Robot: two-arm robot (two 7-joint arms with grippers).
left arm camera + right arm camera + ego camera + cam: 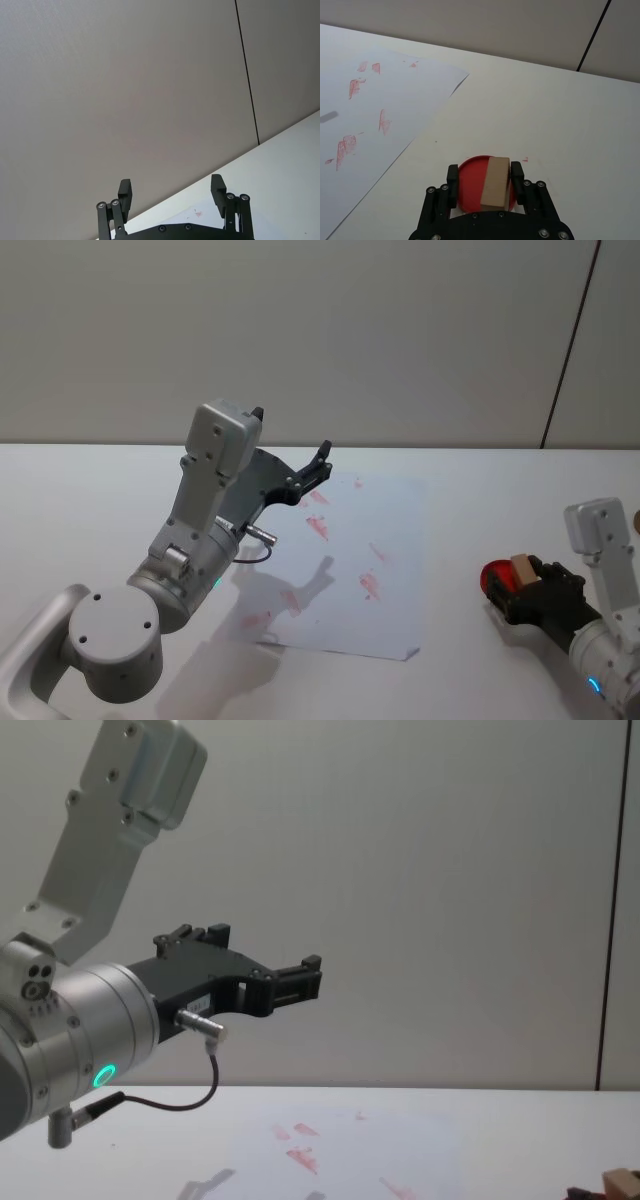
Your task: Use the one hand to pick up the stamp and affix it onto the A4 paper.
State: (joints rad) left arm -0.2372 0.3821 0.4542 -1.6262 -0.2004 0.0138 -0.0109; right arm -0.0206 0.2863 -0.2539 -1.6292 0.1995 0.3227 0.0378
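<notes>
The stamp (522,568), a small tan wooden block, stands on a red round pad (495,578) at the table's right. My right gripper (533,585) is low around both. In the right wrist view the stamp (496,182) rests against one finger (516,170), a gap of red pad (470,180) parts it from the other, and the right gripper (484,170) is open. The A4 paper (350,570) lies flat mid-table, with several red marks. My left gripper (322,462) hangs open, high over the paper's far left part, holding nothing.
The white table (480,490) ends at a grey wall behind. The left arm's wrist and a black cable (255,552) hang over the paper's left edge. Bare table lies between the paper's right edge and the red pad.
</notes>
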